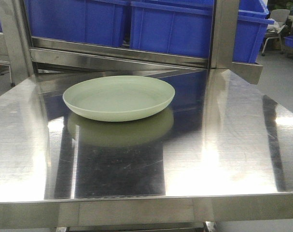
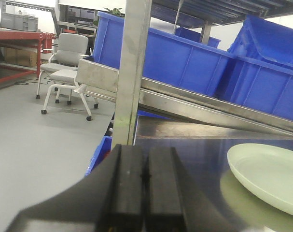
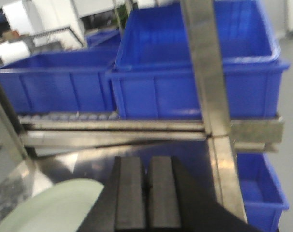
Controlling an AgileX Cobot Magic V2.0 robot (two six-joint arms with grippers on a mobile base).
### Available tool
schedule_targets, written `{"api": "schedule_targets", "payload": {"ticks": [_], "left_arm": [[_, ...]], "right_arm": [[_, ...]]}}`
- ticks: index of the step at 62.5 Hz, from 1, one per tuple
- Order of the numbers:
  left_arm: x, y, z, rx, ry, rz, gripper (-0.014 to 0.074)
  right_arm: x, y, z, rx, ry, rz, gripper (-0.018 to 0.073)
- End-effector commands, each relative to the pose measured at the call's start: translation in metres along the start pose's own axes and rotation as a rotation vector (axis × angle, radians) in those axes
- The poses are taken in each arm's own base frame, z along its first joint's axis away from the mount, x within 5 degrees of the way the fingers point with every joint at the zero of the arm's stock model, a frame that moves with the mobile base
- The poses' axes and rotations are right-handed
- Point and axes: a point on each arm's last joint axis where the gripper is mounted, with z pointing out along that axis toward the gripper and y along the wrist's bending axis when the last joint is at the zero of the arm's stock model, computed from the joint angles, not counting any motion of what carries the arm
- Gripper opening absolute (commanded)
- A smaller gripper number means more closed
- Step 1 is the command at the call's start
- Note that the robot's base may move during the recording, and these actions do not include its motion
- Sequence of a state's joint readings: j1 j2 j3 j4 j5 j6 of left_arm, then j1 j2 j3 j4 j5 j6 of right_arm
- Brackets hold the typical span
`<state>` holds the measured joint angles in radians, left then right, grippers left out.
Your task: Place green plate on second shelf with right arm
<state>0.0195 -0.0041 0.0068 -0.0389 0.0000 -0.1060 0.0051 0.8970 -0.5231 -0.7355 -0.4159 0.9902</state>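
One green plate just lower-left of right end effector, jaws pressed together, empty.

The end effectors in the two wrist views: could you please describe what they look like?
The left end effector and the right end effector look alike: matte black, each a pair of flat-faced rectangular blocks rising from a broader, flaring black base. No cables, lights or markings show in these views.
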Motion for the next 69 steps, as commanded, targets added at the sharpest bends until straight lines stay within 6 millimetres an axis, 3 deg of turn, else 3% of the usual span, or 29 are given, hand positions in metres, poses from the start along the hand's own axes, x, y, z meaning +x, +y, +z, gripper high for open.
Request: {"api": "schedule_targets", "payload": {"ticks": [1, 8, 16, 27, 35, 56, 69], "left_arm": [[0.005, 0.001, -0.001, 0.005, -0.058, -0.009, 0.0130], [0.005, 0.001, -0.001, 0.005, -0.058, -0.009, 0.0130], [0.005, 0.001, -0.001, 0.005, -0.058, -0.009, 0.0130], [0.005, 0.001, -0.001, 0.005, -0.058, -0.009, 0.0130], [0.005, 0.001, -0.001, 0.005, -0.058, -0.009, 0.0130], [0.005, 0.001, -0.001, 0.005, -0.058, -0.009, 0.0130], [0.005, 0.001, -0.001, 0.005, -0.058, -0.009, 0.0130]], "right_arm": [[-0.012, 0.007, 0.023, -0.110, 0.006, -0.077, 0.0050], [-0.007, 0.009, 0.057, -0.154, 0.142, -0.079, 0.0053], [-0.004, 0.025, 0.093, -0.187, 0.295, -0.106, 0.0053], [-0.001, 0.041, 0.129, -0.193, 0.412, -0.093, 0.0053], [-0.001, 0.040, 0.147, -0.165, 0.435, 0.052, 0.0053], [0.001, 0.042, 0.181, -0.163, 0.423, 0.049, 0.0053], [-0.016, 0.044, 0.188, -0.145, 0.332, -0.116, 0.0053]]}}
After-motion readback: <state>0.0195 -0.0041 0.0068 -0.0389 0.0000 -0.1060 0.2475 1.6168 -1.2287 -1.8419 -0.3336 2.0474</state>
